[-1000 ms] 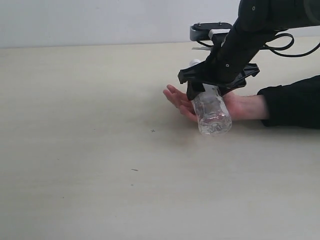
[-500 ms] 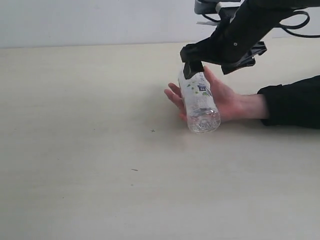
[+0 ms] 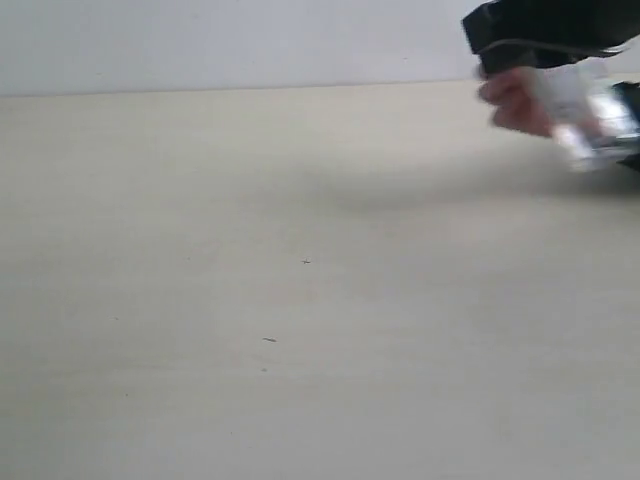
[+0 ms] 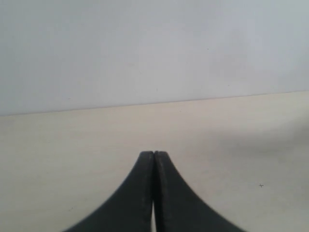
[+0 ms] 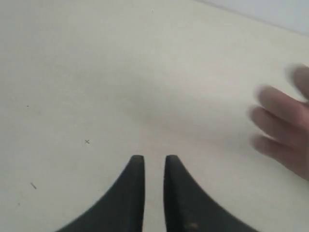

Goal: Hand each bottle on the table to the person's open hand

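Observation:
One clear bottle (image 3: 585, 122) shows as a blur at the exterior view's upper right, held in the person's hand (image 3: 512, 102) above the table (image 3: 250, 300). No other bottle is in view. A dark blurred shape (image 3: 545, 28) sits above the hand; it is my right arm. In the right wrist view my right gripper (image 5: 154, 159) stands slightly open over bare table with nothing between its fingers, and the person's blurred hand (image 5: 280, 125) is off to one side. My left gripper (image 4: 154, 154) is shut and holds nothing.
A white wall (image 3: 200, 40) backs the table's far edge. Small dark specks (image 3: 305, 262) mark the tabletop. A soft shadow lies on the table under the raised hand.
The bottle left my right gripper and lay in the person's palm. The hand has since lifted it up and to the right, and my right arm has pulled up and away.

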Controlling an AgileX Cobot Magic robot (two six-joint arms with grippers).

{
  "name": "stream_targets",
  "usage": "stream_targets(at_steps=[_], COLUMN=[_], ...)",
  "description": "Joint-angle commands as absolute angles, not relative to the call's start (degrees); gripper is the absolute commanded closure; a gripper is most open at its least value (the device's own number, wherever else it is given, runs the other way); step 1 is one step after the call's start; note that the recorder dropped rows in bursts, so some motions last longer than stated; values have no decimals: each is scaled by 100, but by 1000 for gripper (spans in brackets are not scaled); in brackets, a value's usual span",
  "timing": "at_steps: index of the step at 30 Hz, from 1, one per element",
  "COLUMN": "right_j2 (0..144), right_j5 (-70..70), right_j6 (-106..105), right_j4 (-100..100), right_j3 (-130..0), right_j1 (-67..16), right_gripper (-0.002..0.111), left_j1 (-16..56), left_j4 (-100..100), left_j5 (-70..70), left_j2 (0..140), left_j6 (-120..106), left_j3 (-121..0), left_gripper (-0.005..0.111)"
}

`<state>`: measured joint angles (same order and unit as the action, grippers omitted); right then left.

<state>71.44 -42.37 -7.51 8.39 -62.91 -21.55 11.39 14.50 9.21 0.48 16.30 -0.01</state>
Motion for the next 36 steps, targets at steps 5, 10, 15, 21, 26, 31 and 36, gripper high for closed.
stream_targets(at_steps=[5,10,15,21,26,31,36], right_j2=[4057,2253,957,421,43,43,43], right_j5=[-3525,-3452,-2855,-2043,-2118,-2118,-2118], right_j6=[-856,-808,-713,-269,-88,-88,-88], right_j4=[768,518,308,282,252,252,252], right_j3=[-4178,-2855,-2195,-1692,-1692,-1692,-1692], right_j1=[-2135,-2135,-2135,-2135,-2135,-2135,-2135], right_gripper=[108,108,108,108,108,108,108], left_j1=[1129,1129,1129,1129,1129,1129,1129], left_j4=[1448,1448,1448,1448,1448,1448,1448], left_j5=[896,896,896,896,896,896,896], left_j2=[29,29,29,29,29,29,29], left_j6=[1670,1670,1670,1670,1670,1670,1670], left_j3=[0,0,0,0,0,0,0], left_gripper=[107,107,107,107,107,107,107])
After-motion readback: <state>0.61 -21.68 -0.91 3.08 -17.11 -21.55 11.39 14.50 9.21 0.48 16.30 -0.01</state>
